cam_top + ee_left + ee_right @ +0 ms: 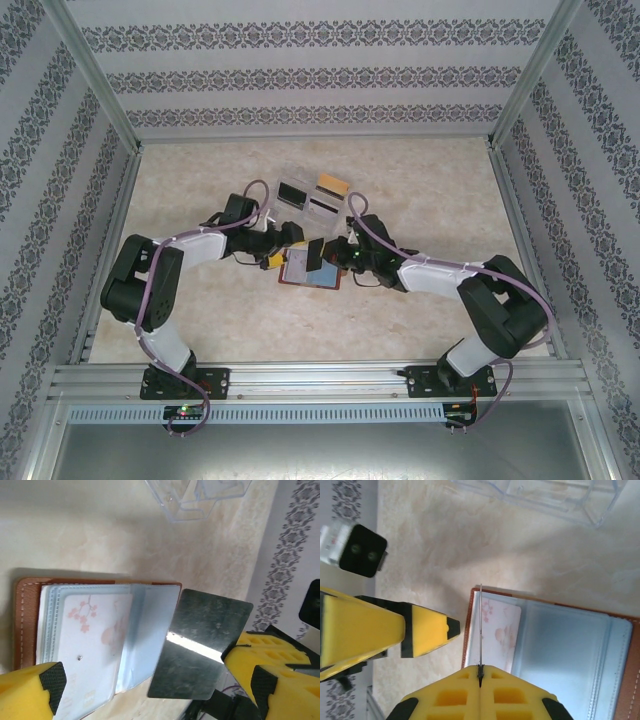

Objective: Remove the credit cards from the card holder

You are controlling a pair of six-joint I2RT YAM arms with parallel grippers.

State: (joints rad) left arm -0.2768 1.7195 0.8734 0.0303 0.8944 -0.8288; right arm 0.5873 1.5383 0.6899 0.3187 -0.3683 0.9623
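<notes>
Right jaws: the right gripper (480, 669) has its yellow fingers pressed together on one edge of a dark, mirror-glossy plastic credit card (200, 650), which its own wrist view shows edge-on.
Left jaws: the left gripper (155, 680) is spread wide and holds nothing. One black-padded fingertip is over the holder's sleeves; I cannot tell whether it touches them.
Held card: it is raised and tilted just above one edge of the holder. It looks free of the sleeves, though a corner may be brushing them.
Card holder: a brown leather-like bifold card holder (22, 620) lies open and flat with its blue-grey sleeves up. It is near the middle of the beige marbled table surface (250, 320), between the two grippers.
Inside: a white card printed with pink blossom (90, 630) sits in a sleeve.
Beyond: a clear plastic compartment tray (298, 172) stands toward the middle of the far edge, just past the holder. It contains an orange card (332, 184) and a black card (292, 193).
Handling: the cards are probably light, stiff and slick, so the best hold is a pinch across the flat faces at an exposed edge. The sleeves look soft and likely to cling. The holder seems light enough to slide or lift, so pinning its brown cover should help.
Risk: the glossy card could pivot or slip in so narrow a pinch.
</notes>
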